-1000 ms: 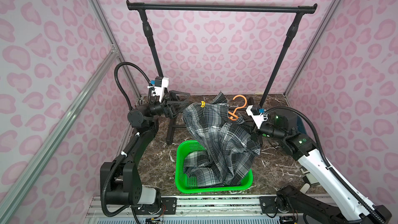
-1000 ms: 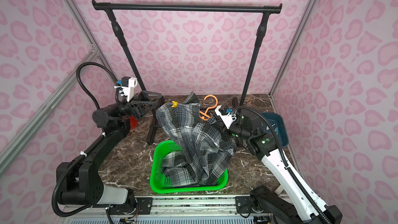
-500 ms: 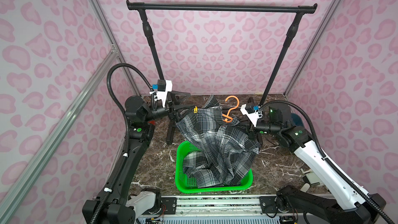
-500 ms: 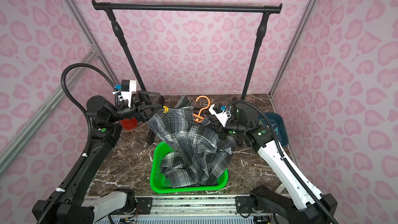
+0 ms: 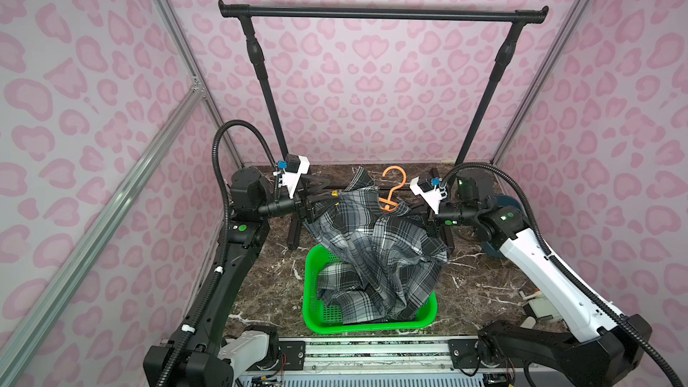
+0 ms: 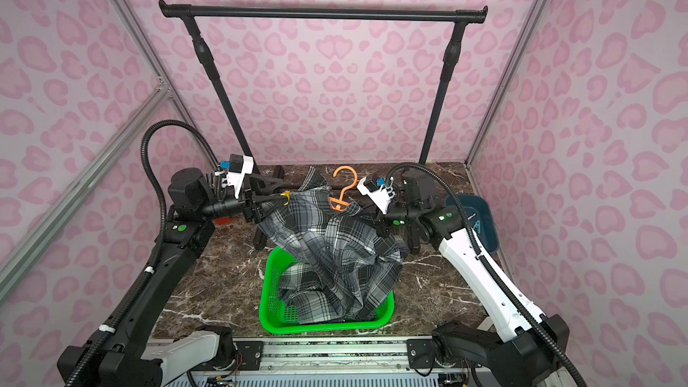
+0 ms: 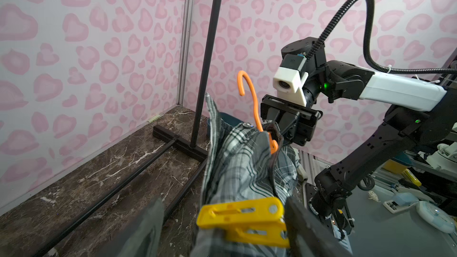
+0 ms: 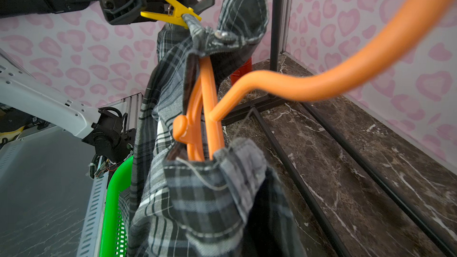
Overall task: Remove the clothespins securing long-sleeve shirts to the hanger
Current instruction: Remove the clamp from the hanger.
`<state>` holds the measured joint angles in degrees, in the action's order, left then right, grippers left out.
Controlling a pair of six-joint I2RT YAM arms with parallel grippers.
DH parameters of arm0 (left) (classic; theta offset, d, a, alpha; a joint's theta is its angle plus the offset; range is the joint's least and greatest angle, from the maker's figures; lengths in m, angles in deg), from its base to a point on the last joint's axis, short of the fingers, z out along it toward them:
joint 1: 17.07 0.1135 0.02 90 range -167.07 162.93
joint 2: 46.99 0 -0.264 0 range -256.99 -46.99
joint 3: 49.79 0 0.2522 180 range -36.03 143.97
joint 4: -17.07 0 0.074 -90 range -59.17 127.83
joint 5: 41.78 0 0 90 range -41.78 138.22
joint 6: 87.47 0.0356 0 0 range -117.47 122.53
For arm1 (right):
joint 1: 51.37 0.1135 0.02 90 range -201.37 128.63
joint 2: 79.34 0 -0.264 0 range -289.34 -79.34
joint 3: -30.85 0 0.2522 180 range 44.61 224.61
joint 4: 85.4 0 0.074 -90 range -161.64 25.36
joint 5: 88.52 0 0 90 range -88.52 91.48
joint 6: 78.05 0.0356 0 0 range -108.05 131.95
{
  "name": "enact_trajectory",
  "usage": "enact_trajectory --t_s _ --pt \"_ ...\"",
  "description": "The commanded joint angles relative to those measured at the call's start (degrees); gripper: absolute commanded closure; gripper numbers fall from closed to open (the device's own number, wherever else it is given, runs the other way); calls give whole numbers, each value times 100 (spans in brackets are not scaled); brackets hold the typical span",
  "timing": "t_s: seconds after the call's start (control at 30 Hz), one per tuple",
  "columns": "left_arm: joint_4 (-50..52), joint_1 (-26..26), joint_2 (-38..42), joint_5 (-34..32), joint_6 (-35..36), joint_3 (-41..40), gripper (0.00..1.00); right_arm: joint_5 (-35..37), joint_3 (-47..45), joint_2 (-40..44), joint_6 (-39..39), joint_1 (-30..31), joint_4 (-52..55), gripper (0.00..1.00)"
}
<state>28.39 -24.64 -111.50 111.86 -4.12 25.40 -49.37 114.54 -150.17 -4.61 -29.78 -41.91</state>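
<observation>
Item 1, my left gripper (image 7: 223, 208): jaws wide, set either side of the yellow clothespin (image 7: 241, 218). One finger meets the pin, the other stands off it. The pin bites the edge of the plaid shirt (image 5: 376, 251) just ahead of my fingers.

Item 2, my right gripper (image 7: 278, 129): closed tight on the shirt's opposite shoulder. Whether the hanger sits in the pinch too, I cannot tell.

Item 3, orange hanger (image 8: 207, 110): inside the collar, hook rising just beside my right gripper.

Item 4, shirt tail: draped below both grippers into the green basket (image 5: 314, 314).
</observation>
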Motion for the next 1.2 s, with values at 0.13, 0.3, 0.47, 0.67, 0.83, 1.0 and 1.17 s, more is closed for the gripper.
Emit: enact_trajectory --t_s 0.13,0.3,0.47,0.67,0.83,1.0,1.17 --pt "-654 -3 362 -22 -109 -167 18 -500 99 -104 100 -242 -336 100" --pt "-1543 -71 452 -450 -313 -674 19 -688 238 -199 2 -204 -113 100" --pt "-1259 -191 514 -1002 109 -694 21 -645 474 -394 -287 -11 357 100" --pt "-1018 -261 528 -967 375 -627 29 -689 690 -645 -511 104 729 100" --pt "-687 -291 510 -906 620 -571 48 -645 732 -686 -568 128 808 100" --pt "-384 -314 490 -794 883 -536 57 -642 717 -703 -568 126 814 100" --pt "-152 -341 588 -856 1149 -579 53 -670 748 -747 -557 92 813 100"
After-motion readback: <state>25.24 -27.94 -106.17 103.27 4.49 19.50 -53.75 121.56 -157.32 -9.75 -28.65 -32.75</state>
